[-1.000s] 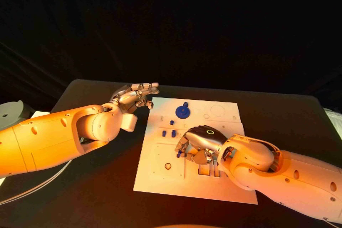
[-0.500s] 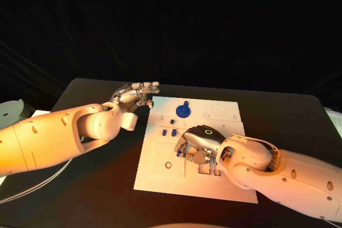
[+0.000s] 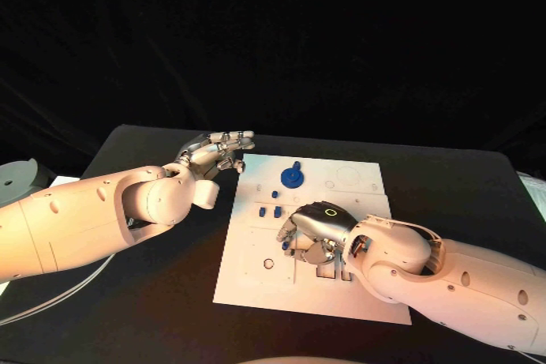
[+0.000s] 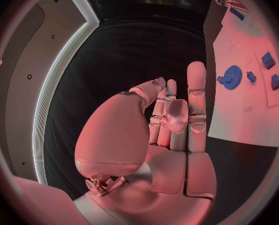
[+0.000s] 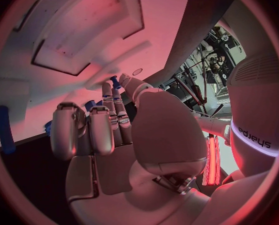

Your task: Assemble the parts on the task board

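Parts point(image 3: 264, 212) look small, stiff, light and slick, best pinched at their sides; right hand point(image 3: 313, 234) over the task board's point(image 3: 262, 289) middle curls fingers down, grasp untellable, while left hand point(image 3: 216, 153) at 10 o'clock stays clear, fingers extended, holding nothing.

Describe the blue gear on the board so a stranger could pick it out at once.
Start at the white task board in the middle of the black table and go to its far end, near the left hand. The blue gear lies there: a round toothed disc, far larger than the small blue blocks nearer the right hand.
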